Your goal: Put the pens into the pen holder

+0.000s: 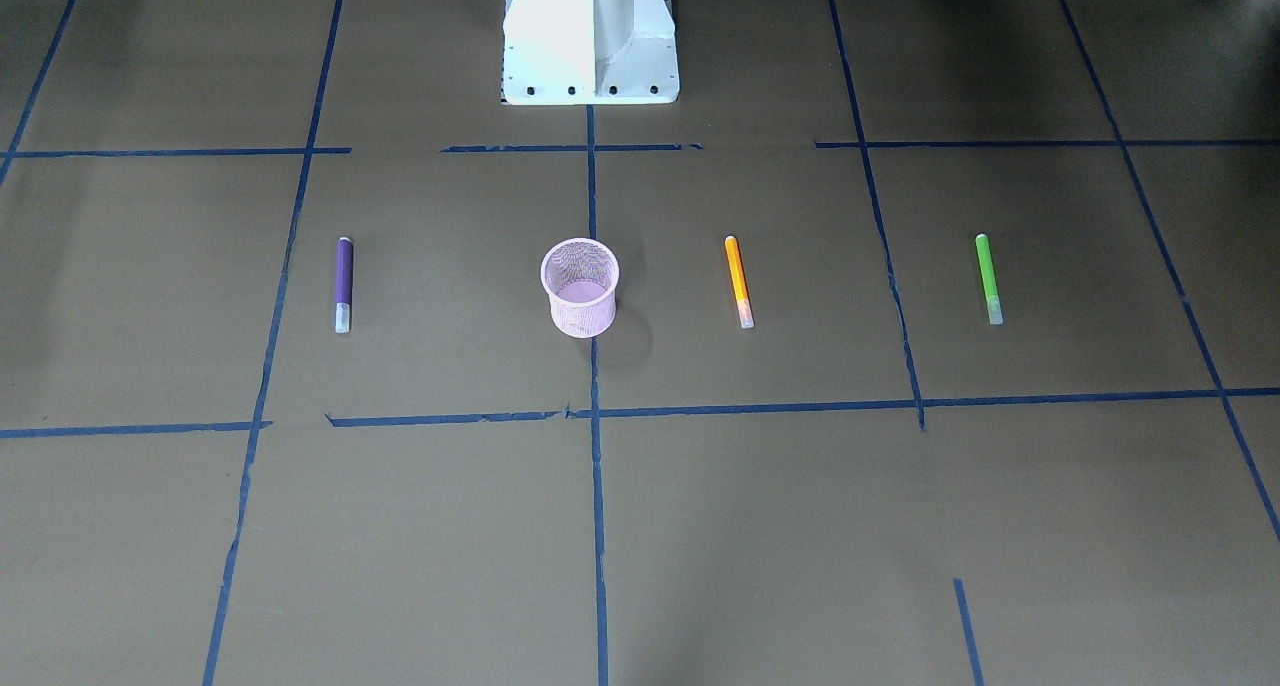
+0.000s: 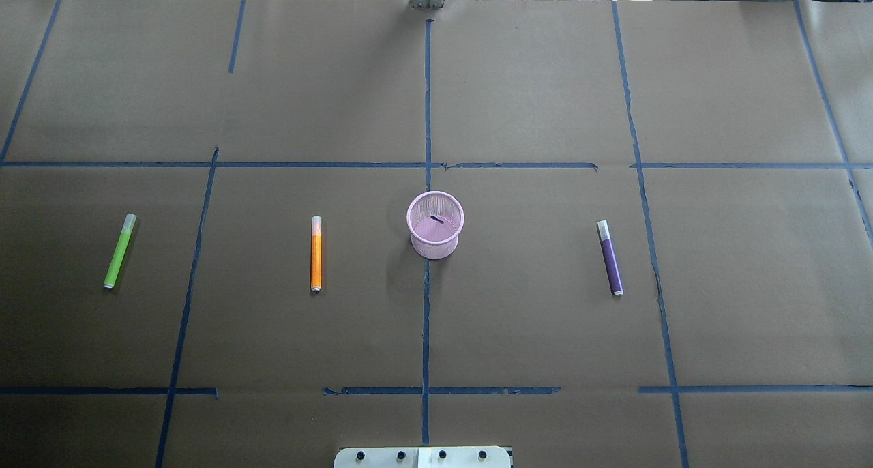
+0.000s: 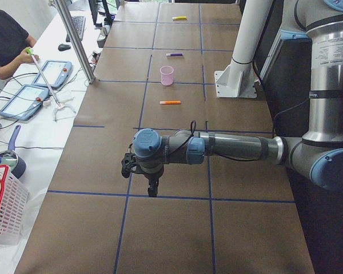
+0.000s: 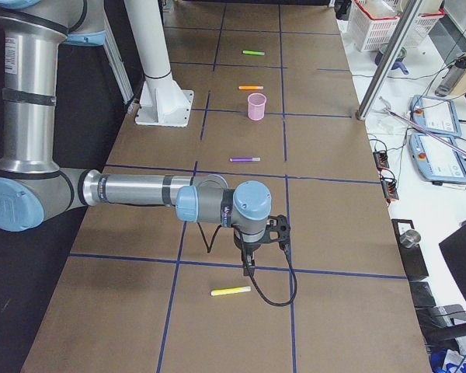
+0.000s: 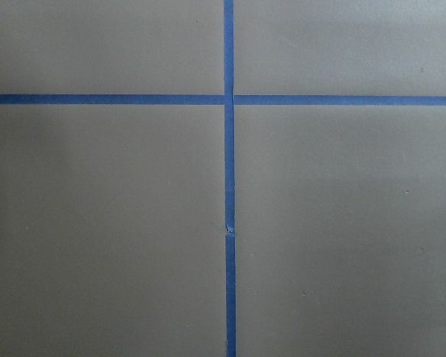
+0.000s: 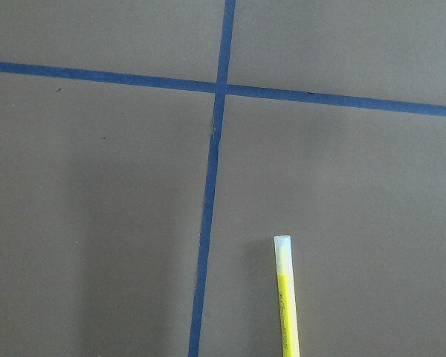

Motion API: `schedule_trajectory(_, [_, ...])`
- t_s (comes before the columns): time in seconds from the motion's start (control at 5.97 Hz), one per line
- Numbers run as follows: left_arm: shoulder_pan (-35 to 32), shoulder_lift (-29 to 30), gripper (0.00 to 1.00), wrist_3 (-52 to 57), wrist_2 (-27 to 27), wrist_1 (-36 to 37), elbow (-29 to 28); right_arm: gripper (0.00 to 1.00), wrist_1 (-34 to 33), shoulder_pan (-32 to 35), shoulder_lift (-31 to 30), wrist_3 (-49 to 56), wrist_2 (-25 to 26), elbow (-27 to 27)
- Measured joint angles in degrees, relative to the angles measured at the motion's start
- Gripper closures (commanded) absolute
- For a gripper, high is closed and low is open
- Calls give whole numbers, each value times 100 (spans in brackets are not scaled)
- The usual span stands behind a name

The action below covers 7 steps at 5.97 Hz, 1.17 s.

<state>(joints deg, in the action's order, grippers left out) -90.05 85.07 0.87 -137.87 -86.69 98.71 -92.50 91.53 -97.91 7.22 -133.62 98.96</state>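
Note:
The pink mesh pen holder [image 2: 435,224] stands upright at the table's middle, with no pens in it. The orange pen [image 2: 316,253] and the green pen [image 2: 119,250] lie flat on its left. The purple pen [image 2: 610,257] lies flat on its right. My left gripper [image 3: 152,192] hangs over bare table beyond the green pen's end, far from the holder. My right gripper [image 4: 246,270] hangs well past the purple pen, high above the table near a yellow pen [image 4: 231,291]. Both grippers show only in the side views, so I cannot tell whether they are open or shut.
The yellow pen [image 6: 286,297] lies flat near a blue tape crossing [image 6: 218,89] under my right wrist. The robot's white base [image 1: 590,36] stands at the table's near edge. Operators' tablets [image 4: 435,116] and a white basket [image 3: 3,211] lie beyond the far edge.

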Motion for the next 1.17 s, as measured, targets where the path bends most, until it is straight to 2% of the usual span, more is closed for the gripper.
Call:
schedule_trajectory(0.5, [4,-262,0,-51,321,36,390,0,38,-1,-230,-5,-31,141])
schedule_trajectory(1.17, [71,-568,0,-57,274,-39,665,0,477,-68,-269,-30,-57,103])
